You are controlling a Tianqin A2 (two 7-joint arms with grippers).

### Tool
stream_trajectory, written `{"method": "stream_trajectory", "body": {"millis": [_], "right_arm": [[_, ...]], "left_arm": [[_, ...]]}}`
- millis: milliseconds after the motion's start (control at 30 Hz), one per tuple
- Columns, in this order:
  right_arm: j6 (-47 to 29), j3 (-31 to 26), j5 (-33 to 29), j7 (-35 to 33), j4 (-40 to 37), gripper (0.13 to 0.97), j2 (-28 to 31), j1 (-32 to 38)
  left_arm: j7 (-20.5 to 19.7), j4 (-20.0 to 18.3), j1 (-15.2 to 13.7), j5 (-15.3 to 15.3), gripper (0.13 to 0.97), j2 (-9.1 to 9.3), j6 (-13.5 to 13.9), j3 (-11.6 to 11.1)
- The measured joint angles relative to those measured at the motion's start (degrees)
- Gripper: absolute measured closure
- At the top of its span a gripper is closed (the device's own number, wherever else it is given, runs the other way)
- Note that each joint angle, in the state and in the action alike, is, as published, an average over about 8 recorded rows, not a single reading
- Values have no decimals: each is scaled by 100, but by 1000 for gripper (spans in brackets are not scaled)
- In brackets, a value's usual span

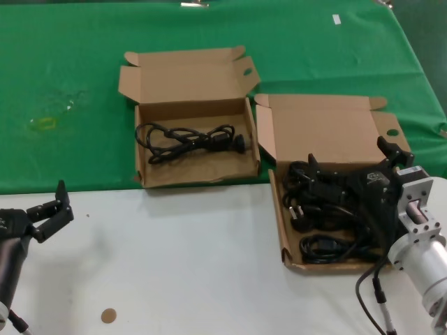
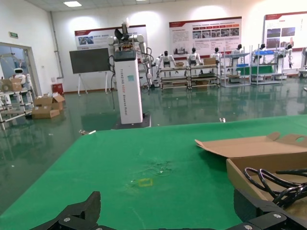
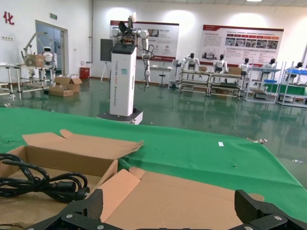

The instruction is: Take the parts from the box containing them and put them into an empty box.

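Note:
The box containing the parts [image 1: 277, 209] stands at the right, with a tangle of black power cords [image 1: 325, 223] inside. My right gripper [image 1: 348, 159] hovers open over that tangle, holding nothing; in the right wrist view this gripper [image 3: 169, 206] faces the box's raised lid [image 3: 192, 196]. The other box [image 1: 195, 176] stands in the middle of the far side, with one black cord [image 1: 188, 139] coiled in it. That cord [image 2: 278, 184] also shows in the left wrist view. My left gripper [image 1: 59, 209] waits open and empty at the near left, over the white table.
The right box straddles the line between the green cloth [image 1: 70, 70] and the white table [image 1: 174, 265]. On the cloth at the left is a yellowish mark [image 1: 42, 123]. A small brown disc [image 1: 107, 315] lies on the table near the front edge.

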Motion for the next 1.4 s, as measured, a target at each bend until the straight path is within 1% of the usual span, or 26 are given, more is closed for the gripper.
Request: {"method": "stream_trajectory", "body": {"millis": [1400], "right_arm": [[0, 0, 0, 0, 0, 129, 0, 0]], "left_arm": [[0, 0, 0, 0, 132, 0, 0, 0]]}}
